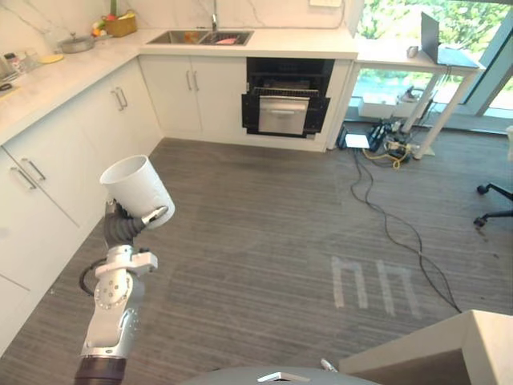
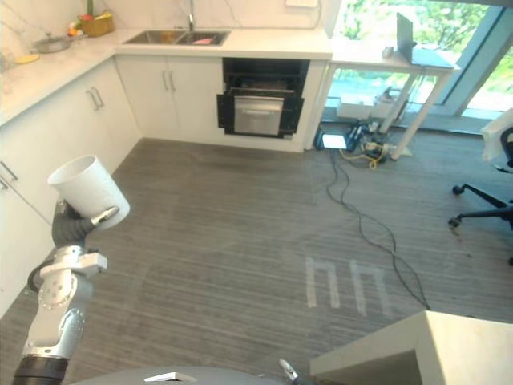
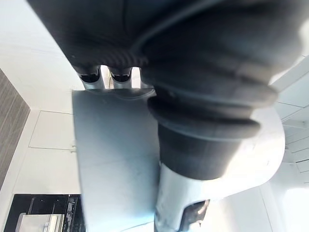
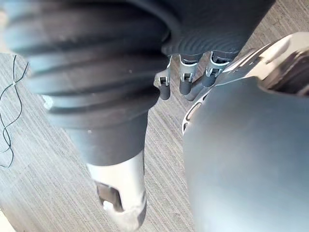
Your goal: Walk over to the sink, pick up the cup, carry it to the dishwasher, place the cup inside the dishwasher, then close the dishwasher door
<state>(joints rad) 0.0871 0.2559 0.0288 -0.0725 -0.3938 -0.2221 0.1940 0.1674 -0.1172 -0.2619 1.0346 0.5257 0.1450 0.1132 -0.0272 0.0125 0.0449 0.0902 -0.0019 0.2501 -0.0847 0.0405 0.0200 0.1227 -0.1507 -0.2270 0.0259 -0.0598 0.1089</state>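
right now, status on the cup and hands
Left hand shut on cup, raised. Right hand idle. Dishwasher open ahead; cables on floor right of path.

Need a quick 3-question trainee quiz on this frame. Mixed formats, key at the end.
1. True or false: the left hand holds the cup.
2. The door of the dishwasher is: A) shut, B) open, C) taken off.
3. Fill in: seen from the robot, the sink lies to the ___ of the dishwasher.
Key: 1 true; 2 B; 3 left.
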